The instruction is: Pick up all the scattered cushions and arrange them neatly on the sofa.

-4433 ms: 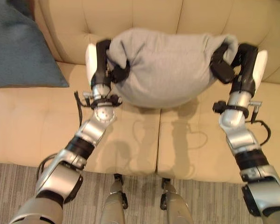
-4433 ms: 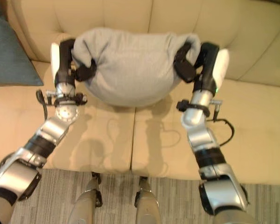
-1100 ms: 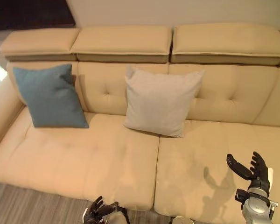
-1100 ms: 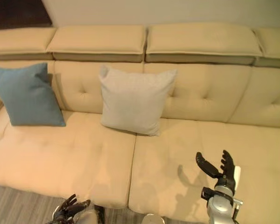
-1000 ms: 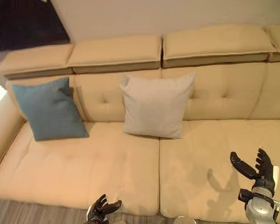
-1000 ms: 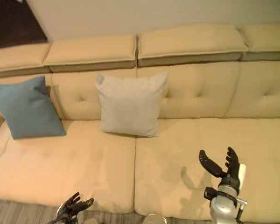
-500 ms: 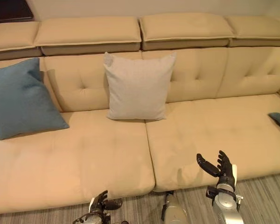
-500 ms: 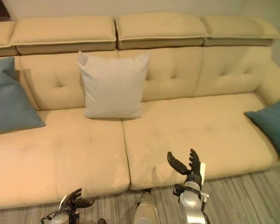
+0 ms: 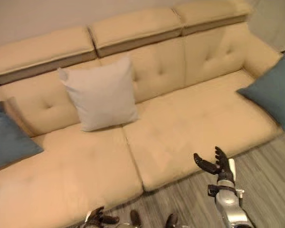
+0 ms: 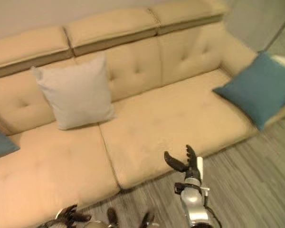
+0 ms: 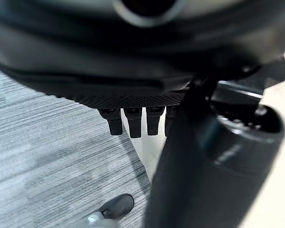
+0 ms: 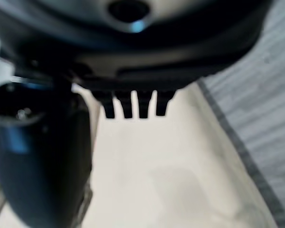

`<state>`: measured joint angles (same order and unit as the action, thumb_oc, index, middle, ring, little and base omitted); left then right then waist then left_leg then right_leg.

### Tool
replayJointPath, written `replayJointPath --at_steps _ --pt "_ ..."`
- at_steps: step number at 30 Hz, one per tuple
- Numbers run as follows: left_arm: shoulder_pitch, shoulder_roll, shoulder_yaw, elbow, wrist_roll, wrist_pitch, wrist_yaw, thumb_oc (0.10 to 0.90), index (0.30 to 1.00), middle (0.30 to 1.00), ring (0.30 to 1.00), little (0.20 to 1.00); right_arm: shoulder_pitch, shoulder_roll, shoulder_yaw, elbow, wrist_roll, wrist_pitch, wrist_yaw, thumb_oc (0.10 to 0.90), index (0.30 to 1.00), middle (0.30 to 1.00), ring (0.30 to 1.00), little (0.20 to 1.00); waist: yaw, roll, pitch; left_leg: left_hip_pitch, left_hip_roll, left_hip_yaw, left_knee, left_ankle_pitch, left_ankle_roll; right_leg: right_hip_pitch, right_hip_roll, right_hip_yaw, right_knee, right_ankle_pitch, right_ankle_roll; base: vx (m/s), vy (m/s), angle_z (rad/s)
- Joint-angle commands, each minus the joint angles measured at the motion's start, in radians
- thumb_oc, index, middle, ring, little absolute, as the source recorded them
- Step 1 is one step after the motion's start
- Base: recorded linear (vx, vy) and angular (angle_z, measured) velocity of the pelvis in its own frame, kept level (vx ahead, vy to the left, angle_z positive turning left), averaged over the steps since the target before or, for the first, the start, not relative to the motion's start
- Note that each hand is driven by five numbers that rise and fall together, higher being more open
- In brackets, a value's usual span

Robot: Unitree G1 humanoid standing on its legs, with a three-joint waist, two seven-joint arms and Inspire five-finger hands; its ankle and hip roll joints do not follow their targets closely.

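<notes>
A light grey cushion (image 9: 99, 92) stands upright against the backrest of the beige sofa (image 9: 190, 123), left of its middle. One teal cushion (image 9: 9, 137) leans at the sofa's left end. Another teal cushion (image 10: 259, 88) lies tilted at the right end of the seat, by the armrest. My right hand (image 9: 218, 164) hovers open and empty in front of the seat's front edge, fingers spread (image 12: 133, 107). My left hand (image 9: 97, 219) hangs low over the floor near the sofa's front, fingers relaxed (image 11: 133, 124), holding nothing.
Grey striped carpet (image 10: 247, 171) runs along the sofa's front and to the right. The seat between the grey cushion and the right teal cushion is bare. A pale wall (image 10: 256, 19) rises past the right armrest.
The camera has swung right and tilted, so the whole picture shifted and the right teal cushion shows more fully. Both hands stay low, open and empty.
</notes>
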<state>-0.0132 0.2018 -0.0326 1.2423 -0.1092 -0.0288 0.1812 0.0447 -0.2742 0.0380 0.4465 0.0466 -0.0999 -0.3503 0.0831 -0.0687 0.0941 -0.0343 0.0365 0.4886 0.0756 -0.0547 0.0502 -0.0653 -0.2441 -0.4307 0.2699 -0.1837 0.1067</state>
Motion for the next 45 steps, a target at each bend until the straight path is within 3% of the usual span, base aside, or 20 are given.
replayJointPath --at_steps 1,6,8,10,11,13,15,19,22,24,25,26,32,34,36,37,41,42,43,45 --pt "-0.015 -0.024 -0.019 0.027 0.048 -0.026 0.033 0.800 0.900 0.900 0.900 0.900 -0.037 -0.053 -0.041 -0.121 -0.037 -0.073 -0.014 0.800 0.900 0.900 0.900 0.900 -0.028 0.038 -0.009 -0.077 0.031 -0.004 0.089 -0.060 -0.026 0.239 0.051 -0.018 -0.178 0.050 0.035 -0.09 -0.238 -0.26" --pt "-0.021 -0.041 -0.111 -0.022 0.112 -0.035 0.038 0.800 0.900 0.900 0.900 0.900 -0.026 -0.062 -0.012 -0.085 -0.012 -0.092 -0.005 0.800 0.900 0.900 0.900 0.900 -0.076 0.077 0.028 -0.089 0.101 0.003 0.163 -0.029 -0.075 0.250 0.120 0.018 -0.251 0.015 -0.019 -0.10 -0.195 -0.24" --pt "-0.030 -0.045 -0.131 -0.035 0.113 -0.036 0.042 0.800 0.900 0.900 0.900 0.900 -0.025 -0.073 0.007 -0.088 -0.004 -0.095 -0.001 0.800 0.900 0.900 0.900 0.900 -0.084 0.084 0.060 -0.118 0.146 -0.043 0.251 -0.006 -0.107 0.257 0.148 0.058 -0.265 0.000 -0.048 -0.13 -0.186 -0.29" --pt "-0.049 -0.055 -0.148 -0.042 0.103 -0.039 0.057 0.800 0.900 0.900 0.900 0.900 -0.027 -0.084 0.027 -0.087 -0.002 -0.096 0.001 0.800 0.900 0.900 0.900 0.900 -0.072 0.085 0.097 -0.162 0.150 -0.203 0.283 0.057 -0.132 0.233 0.158 0.085 -0.259 0.017 -0.070 -0.21 -0.102 -0.55" --pt "-0.053 -0.058 -0.161 -0.050 0.098 -0.040 0.063 0.800 0.900 0.900 0.900 0.900 -0.026 -0.091 0.038 -0.082 -0.006 -0.097 0.003 0.800 0.900 0.900 0.900 0.900 -0.063 0.082 0.105 -0.166 0.115 -0.323 0.270 0.036 -0.131 0.218 0.154 0.107 -0.251 0.024 -0.067 -0.18 -0.047 -0.92" --pt "-0.040 -0.072 -0.184 -0.060 0.099 -0.042 0.071 0.800 0.900 0.900 0.900 0.900 -0.034 -0.103 0.066 -0.086 -0.018 -0.096 0.007 0.800 0.900 0.900 0.900 0.900 -0.032 0.078 0.119 -0.160 -0.032 -0.602 0.262 -0.042 -0.109 0.180 0.161 0.213 -0.239 0.046 -0.057 -0.09 -0.047 -1.17" --pt "-0.040 -0.081 -0.194 -0.042 0.103 -0.044 0.074 0.800 0.900 0.900 0.900 0.900 -0.043 -0.107 0.092 -0.076 -0.021 -0.102 0.026 0.800 0.900 0.900 0.900 0.900 -0.031 0.076 0.116 -0.126 -0.084 -0.679 0.227 -0.089 -0.090 0.155 0.170 0.296 -0.246 0.064 -0.048 -0.05 0.012 -1.25" --pt "-0.068 -0.096 -0.246 -0.011 0.189 -0.038 0.056 0.800 0.900 0.900 0.900 0.900 -0.077 -0.114 0.108 -0.065 -0.045 -0.093 0.029 0.800 0.900 0.900 0.900 0.900 -0.063 0.090 0.104 -0.071 -0.126 -0.651 0.120 -0.088 -0.060 0.089 0.181 0.397 -0.248 0.113 -0.029 -0.05 0.133 -1.67" --pt "-0.093 -0.089 -0.328 -0.022 0.322 -0.020 0.047 0.800 0.900 0.900 0.900 0.900 -0.117 -0.105 0.130 -0.095 -0.059 -0.090 0.042 0.800 0.900 0.900 0.900 0.900 -0.073 0.112 0.105 -0.049 -0.099 -0.574 0.043 -0.077 -0.032 0.015 0.177 0.397 -0.159 0.098 -0.009 -0.06 0.127 -1.09" --pt "-0.110 -0.069 -0.357 -0.046 0.370 -0.023 0.046 0.800 0.900 0.900 0.900 0.900 -0.115 -0.099 0.140 -0.124 -0.083 -0.089 0.053 0.800 0.900 0.900 0.900 0.900 -0.059 0.126 0.114 -0.040 -0.061 -0.501 0.014 -0.066 -0.029 -0.027 0.100 0.215 -0.066 0.085 -0.002 -0.09 0.050 -1.35" --pt "-0.110 -0.069 -0.357 -0.046 0.370 -0.023 0.046 0.800 0.900 0.900 0.900 0.900 -0.114 -0.099 0.140 -0.124 -0.083 -0.089 0.053 0.800 0.900 0.900 0.900 0.900 -0.059 0.126 0.114 -0.041 -0.061 -0.501 0.013 -0.066 -0.029 -0.027 0.099 0.214 -0.067 0.085 -0.002 0.01 -0.041 -1.71" --pt "-0.123 -0.065 -0.360 -0.056 0.385 -0.016 0.043 0.800 0.900 0.900 0.900 0.900 -0.099 -0.091 0.146 -0.123 -0.098 -0.089 0.059 0.800 0.900 0.900 0.900 0.900 -0.042 0.139 0.101 -0.024 -0.024 -0.429 -0.007 -0.076 -0.039 0.018 0.016 0.016 -0.049 0.055 -0.011 0.03 -0.073 -1.44" --pt "-0.158 -0.053 -0.365 -0.071 0.407 -0.017 0.064 0.800 0.900 0.900 0.900 0.900 -0.079 -0.098 0.126 -0.115 -0.113 -0.074 0.059 0.800 0.900 0.900 0.900 0.900 -0.070 0.165 0.093 -0.021 -0.022 -0.401 0.020 -0.079 -0.032 -0.012 -0.079 0.192 -0.076 0.171 0.045 0.03 -0.115 -0.57" --pt "-0.154 -0.052 -0.372 -0.076 0.412 -0.017 0.064 0.800 0.900 0.900 0.900 0.900 -0.084 -0.097 0.122 -0.115 -0.113 -0.071 0.058 0.800 0.900 0.900 0.900 0.900 -0.071 0.170 0.092 -0.012 -0.016 -0.389 0.021 -0.084 -0.037 -0.012 -0.090 0.185 -0.089 0.187 0.050 0.08 -0.158 -0.20" --pt "-0.143 -0.051 -0.380 -0.084 0.434 -0.019 0.064 0.800 0.900 0.900 0.900 0.900 -0.088 -0.105 0.124 -0.116 -0.118 -0.069 0.062 0.800 0.900 0.900 0.900 0.900 -0.068 0.166 0.093 0.009 0.008 -0.340 0.032 -0.097 -0.056 -0.003 -0.108 0.109 -0.147 0.193 0.068 0.12 -0.303 -0.39" --pt "-0.143 -0.051 -0.380 -0.084 0.435 -0.019 0.064 0.800 0.900 0.900 0.900 0.900 -0.087 -0.105 0.125 -0.117 -0.118 -0.068 0.062 0.800 0.900 0.900 0.900 0.900 -0.068 0.167 0.094 0.010 0.009 -0.340 0.032 -0.097 -0.057 0.000 -0.107 0.108 -0.151 0.194 0.068 0.21 -0.436 -0.53" --pt "-0.131 -0.042 -0.362 -0.091 0.411 -0.025 0.082 0.800 0.900 0.900 0.900 0.900 -0.067 -0.121 0.149 -0.141 -0.110 -0.084 0.087 0.800 0.900 0.900 0.900 0.900 -0.081 0.156 0.101 0.017 0.127 -0.338 0.151 -0.070 -0.108 0.010 -0.012 0.139 -0.127 0.100 0.007 0.22 -0.453 -0.36" --pt "-0.131 -0.042 -0.362 -0.091 0.411 -0.025 0.082 0.800 0.900 0.900 0.900 0.900 -0.067 -0.121 0.149 -0.141 -0.110 -0.084 0.087 0.800 0.900 0.900 0.900 0.900 -0.082 0.158 0.102 0.016 0.130 -0.340 0.154 -0.072 -0.109 0.012 -0.009 0.137 -0.127 0.099 0.006 0.22 -0.556 -0.13" --pt "-0.121 -0.038 -0.356 -0.118 0.383 -0.036 0.090 0.800 0.900 0.900 0.900 0.900 -0.065 -0.125 0.170 -0.132 -0.101 -0.090 0.089 0.800 0.900 0.900 0.900 0.900 -0.085 0.151 0.111 -0.024 0.205 -0.356 0.314 0.028 -0.121 0.055 0.058 0.139 -0.146 0.065 -0.045 0.22 -0.554 -0.03" --pt "-0.115 -0.031 -0.360 -0.153 0.369 -0.046 0.103 0.800 0.900 0.900 0.900 0.900 -0.063 -0.137 0.191 -0.138 -0.101 -0.091 0.098 0.800 0.900 0.900 0.900 0.900 -0.076 0.136 0.133 -0.090 0.236 -0.370 0.472 0.084 -0.103 0.096 0.097 0.139 -0.167 0.049 -0.080 0.24 -0.563 0.01"
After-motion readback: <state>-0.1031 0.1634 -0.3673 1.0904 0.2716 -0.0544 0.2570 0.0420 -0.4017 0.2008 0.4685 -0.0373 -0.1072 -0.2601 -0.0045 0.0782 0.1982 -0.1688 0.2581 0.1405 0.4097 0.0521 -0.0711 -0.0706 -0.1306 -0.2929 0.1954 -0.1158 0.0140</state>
